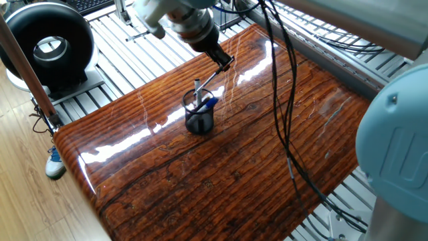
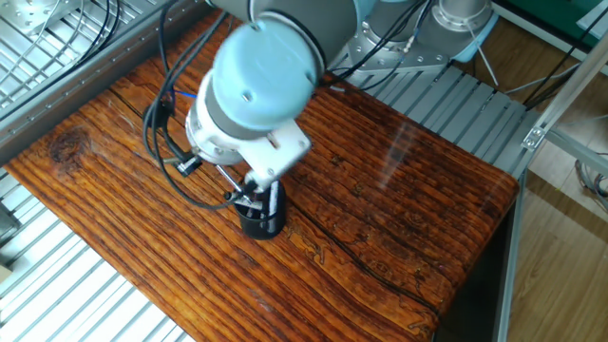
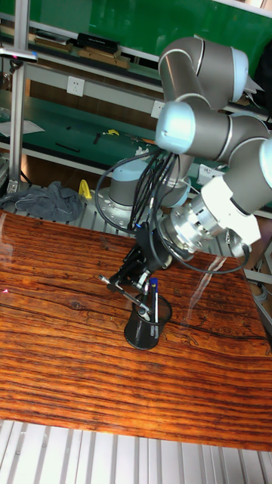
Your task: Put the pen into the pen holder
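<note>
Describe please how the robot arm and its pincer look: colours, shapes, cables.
The arm is made of thick silver-grey tubes with rounded pale blue joint caps. A white and metallic wrist section leads to a small black pincer with two slim fingers. A bundle of black cables hangs in loops along the arm.

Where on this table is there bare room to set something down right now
Nearly all of the wooden table is bare: the wide stretch between the pen holder and the near edge, and the long side toward the far right corner. The crowded spot is around the holder, where the hand hangs just above with the pen slanting into the cup.
</note>
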{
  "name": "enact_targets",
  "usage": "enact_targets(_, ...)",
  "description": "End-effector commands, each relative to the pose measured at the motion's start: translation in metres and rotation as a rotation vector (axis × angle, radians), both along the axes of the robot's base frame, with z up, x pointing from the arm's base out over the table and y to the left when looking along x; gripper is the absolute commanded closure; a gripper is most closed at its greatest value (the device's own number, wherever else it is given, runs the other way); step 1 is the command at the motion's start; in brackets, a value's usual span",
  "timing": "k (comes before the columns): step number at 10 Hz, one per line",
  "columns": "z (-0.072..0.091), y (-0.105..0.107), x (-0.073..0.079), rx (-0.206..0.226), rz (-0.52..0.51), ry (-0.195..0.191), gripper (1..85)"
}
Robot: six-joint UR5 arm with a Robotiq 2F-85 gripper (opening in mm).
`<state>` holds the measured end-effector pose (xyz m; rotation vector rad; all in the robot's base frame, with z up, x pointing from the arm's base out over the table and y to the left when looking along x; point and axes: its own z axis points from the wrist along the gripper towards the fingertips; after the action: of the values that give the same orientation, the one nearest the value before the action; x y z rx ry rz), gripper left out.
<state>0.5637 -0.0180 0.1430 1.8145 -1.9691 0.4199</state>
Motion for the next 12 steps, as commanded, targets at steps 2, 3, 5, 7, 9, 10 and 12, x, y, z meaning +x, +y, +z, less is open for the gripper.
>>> enact_targets(2,-0.01,0.023,-0.008,-0.02,0.003,0.033,84.3)
enact_targets(3,-0.01,0.027,-0.008,-0.044,0.009,0.035,84.3)
enact_targets(5,0.005,0.027,-0.009,-0.116,0.013,0.048,84.3)
enact_targets(7,0.022,0.03,-0.013,-0.188,-0.033,0.047,84.3)
enact_targets(9,0.032,0.033,-0.018,-0.26,-0.1,0.02,84.3)
enact_targets(10,0.034,0.032,-0.02,-0.287,-0.127,0.002,84.3)
enact_targets(12,0.036,0.032,-0.018,-0.323,-0.177,-0.053,84.3)
